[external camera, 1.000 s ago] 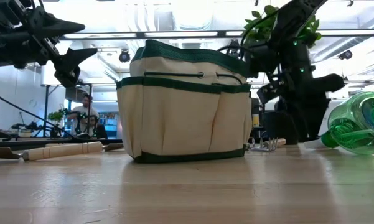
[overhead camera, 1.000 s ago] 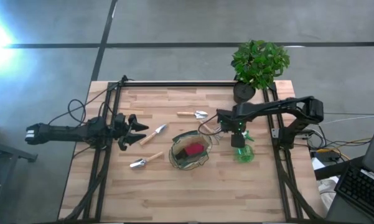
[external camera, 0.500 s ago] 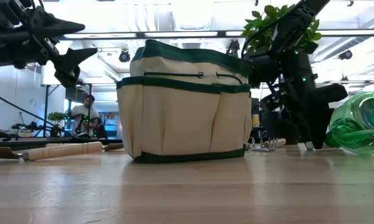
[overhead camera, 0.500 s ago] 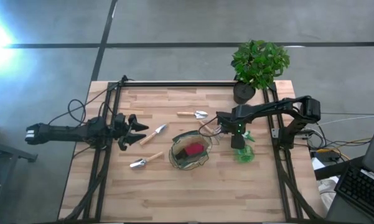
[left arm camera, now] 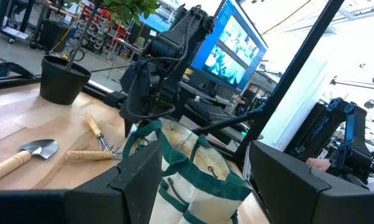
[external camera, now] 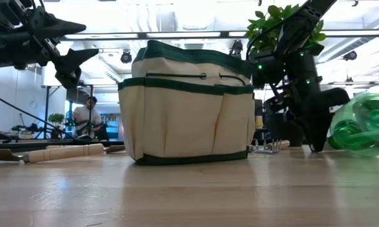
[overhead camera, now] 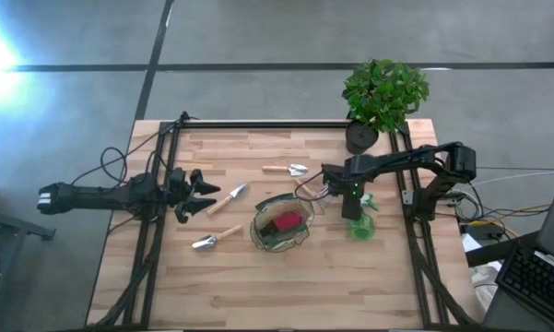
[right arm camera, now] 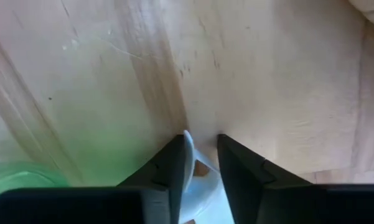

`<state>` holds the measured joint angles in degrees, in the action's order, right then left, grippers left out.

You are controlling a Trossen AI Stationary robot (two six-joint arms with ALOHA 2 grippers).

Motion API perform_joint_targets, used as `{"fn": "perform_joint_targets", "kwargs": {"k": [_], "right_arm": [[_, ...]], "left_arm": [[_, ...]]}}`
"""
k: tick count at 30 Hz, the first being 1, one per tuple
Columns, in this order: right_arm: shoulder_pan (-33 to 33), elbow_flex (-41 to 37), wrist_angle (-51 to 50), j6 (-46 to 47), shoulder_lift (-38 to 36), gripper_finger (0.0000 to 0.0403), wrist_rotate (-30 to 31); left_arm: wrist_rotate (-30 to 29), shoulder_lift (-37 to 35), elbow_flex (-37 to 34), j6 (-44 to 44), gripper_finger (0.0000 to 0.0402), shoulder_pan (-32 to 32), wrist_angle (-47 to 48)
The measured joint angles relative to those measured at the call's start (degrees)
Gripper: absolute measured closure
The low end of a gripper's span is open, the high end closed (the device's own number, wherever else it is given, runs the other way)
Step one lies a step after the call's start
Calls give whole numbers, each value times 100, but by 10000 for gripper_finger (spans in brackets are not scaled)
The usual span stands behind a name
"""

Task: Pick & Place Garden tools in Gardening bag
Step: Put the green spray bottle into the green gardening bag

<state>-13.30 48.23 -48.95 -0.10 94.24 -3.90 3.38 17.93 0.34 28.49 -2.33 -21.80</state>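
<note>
The gardening bag (overhead camera: 278, 224) stands mid-table, cream with dark green trim (external camera: 188, 112), with a red piece inside it. Garden tools with wooden handles lie flat around it: trowels (overhead camera: 226, 200) (overhead camera: 215, 241) (overhead camera: 286, 170) and a small fork (left arm camera: 98, 132). A green spray bottle (overhead camera: 360, 227) lies on its side to the right of the bag. My right gripper (overhead camera: 350, 211) points down at the bottle's far end, its fingertips at the tabletop (external camera: 315, 146), shut on a pale part. My left gripper (overhead camera: 197, 192) hangs open and level left of the bag. My right gripper pinches a pale part (right arm camera: 196, 174) at the end of the green spray bottle between its two fingers. It comes from above, pointing down, with the fingertips at the tabletop. The bottle's green body (external camera: 361, 123) lies on the table beside the fingers.
A potted green plant (overhead camera: 382, 92) in a black pot (overhead camera: 360, 136) stands at the table's far right. Black frame rails (overhead camera: 277, 124) run along the table's far, left and right sides. Bare wood lies toward the near edge (overhead camera: 277, 295). A person sits far off in the room (external camera: 86, 116).
My right gripper has sunk a little to the tabletop beside the green bottle. Its fingers, about half open a second ago, have drawn together on the bottle's pale end. The bag, the tools and my left arm have kept still.
</note>
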Motion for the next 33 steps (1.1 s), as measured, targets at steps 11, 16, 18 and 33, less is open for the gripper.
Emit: {"fn": "perform_joint_targets", "kwargs": {"k": [11, 16, 18, 33], "right_arm": [[-4, -6, -66, 7, 11, 393, -78], [0, -7, -120, -45, 13, 394, -88], [2, -9, -159, -104, 13, 394, -100], [9, -35, -286, -291, -319, 395, -105]], "left_arm": [[0, 1, 0, -1, 156, 0, 0], [0, 0, 0, 0, 156, 1, 0], [2, 0, 0, 0, 156, 0, 0], [2, 0, 0, 0, 156, 1, 0]]}}
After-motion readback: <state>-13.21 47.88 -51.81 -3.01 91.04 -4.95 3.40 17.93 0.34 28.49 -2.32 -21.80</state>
